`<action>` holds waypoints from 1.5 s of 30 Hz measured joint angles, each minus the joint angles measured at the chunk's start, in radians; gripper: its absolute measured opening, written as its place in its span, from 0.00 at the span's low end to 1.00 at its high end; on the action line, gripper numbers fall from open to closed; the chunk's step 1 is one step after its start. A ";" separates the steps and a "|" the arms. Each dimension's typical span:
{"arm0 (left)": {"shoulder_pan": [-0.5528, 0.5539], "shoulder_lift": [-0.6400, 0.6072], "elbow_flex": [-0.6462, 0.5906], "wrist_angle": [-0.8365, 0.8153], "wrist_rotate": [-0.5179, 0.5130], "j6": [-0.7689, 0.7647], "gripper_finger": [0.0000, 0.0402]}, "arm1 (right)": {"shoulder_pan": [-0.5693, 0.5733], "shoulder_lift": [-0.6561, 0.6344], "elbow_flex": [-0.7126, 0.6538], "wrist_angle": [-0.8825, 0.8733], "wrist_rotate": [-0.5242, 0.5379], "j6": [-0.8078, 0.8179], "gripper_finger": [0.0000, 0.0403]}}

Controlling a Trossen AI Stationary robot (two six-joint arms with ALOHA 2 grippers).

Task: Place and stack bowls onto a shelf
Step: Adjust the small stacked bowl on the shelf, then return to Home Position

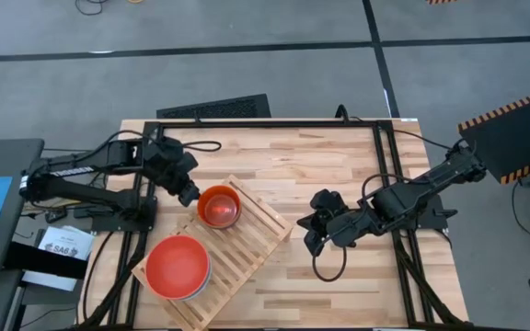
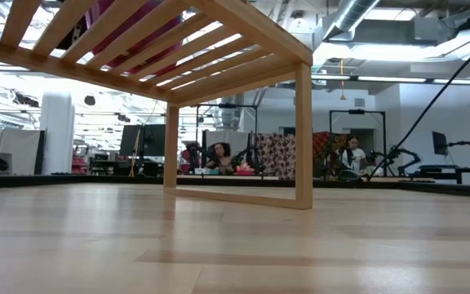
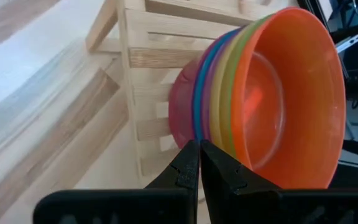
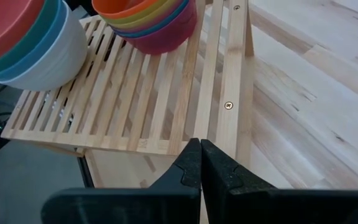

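Observation:
The shelf (image 1: pixel 237 244) is a pale slatted rack standing aslant on the table. Two stacks of bowls sit on its slats. The small stack (image 1: pixel 219 207) has an orange bowl on top, with yellow, green, purple, blue and pink below (image 3: pixel 241 99). The large stack (image 1: pixel 178 267) has a red bowl on top, over teal, blue and white (image 4: pixel 30 43). My left gripper (image 1: pixel 190 195) is shut, right beside the small stack on its left. My right gripper (image 1: pixel 313 234) is shut, just off the shelf's right corner, with its fingertips (image 4: pixel 199 149) above the shelf's edge rail. My left gripper (image 3: pixel 199 152) has its shut fingertips right against the side of the small stack at the blue and purple rims (image 3: pixel 199 118), coming at a downward slant from the table's left. I cannot tell whether they touch it. The stack rests upright on the slats.
Bare plank tabletop (image 1: pixel 339 165) lies to the right of and behind the shelf. A black frame rail (image 1: pixel 375 156) and cables run along the table's edges. In the low view the shelf's leg (image 2: pixel 303 131) stands on the table, and people sit in the room far behind.

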 joint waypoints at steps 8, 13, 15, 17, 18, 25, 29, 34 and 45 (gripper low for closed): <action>-0.065 0.030 0.000 0.052 0.000 -0.041 0.00 | -0.012 0.000 0.000 0.000 0.003 -0.018 0.05; -0.107 0.061 0.000 0.112 0.007 -0.061 0.00 | -0.011 0.000 0.000 -0.005 0.003 -0.021 0.05; -0.120 0.078 0.000 0.120 0.004 -0.063 0.00 | -0.011 0.000 0.000 -0.005 0.003 -0.021 0.05; -0.133 0.097 0.000 0.143 0.005 -0.065 0.00 | -0.011 0.000 0.000 -0.004 0.003 -0.024 0.05; -0.140 0.104 0.000 0.144 0.003 -0.066 0.00 | -0.011 0.000 0.000 -0.002 0.003 -0.031 0.05; -0.166 0.141 0.000 0.221 0.013 -0.071 0.00 | -0.011 0.000 0.000 0.002 0.002 -0.036 0.05; -0.124 0.083 0.030 0.203 -0.023 -0.027 0.00 | -0.011 -0.004 -0.001 -0.011 0.002 -0.050 0.05; -0.105 -0.041 0.061 0.251 -0.173 0.163 0.00 | -0.013 -0.028 0.000 -0.003 0.002 -0.070 0.05; -0.393 -0.317 -0.340 0.875 -0.474 0.403 0.00 | -0.050 -0.028 0.000 0.045 -0.033 -0.060 0.05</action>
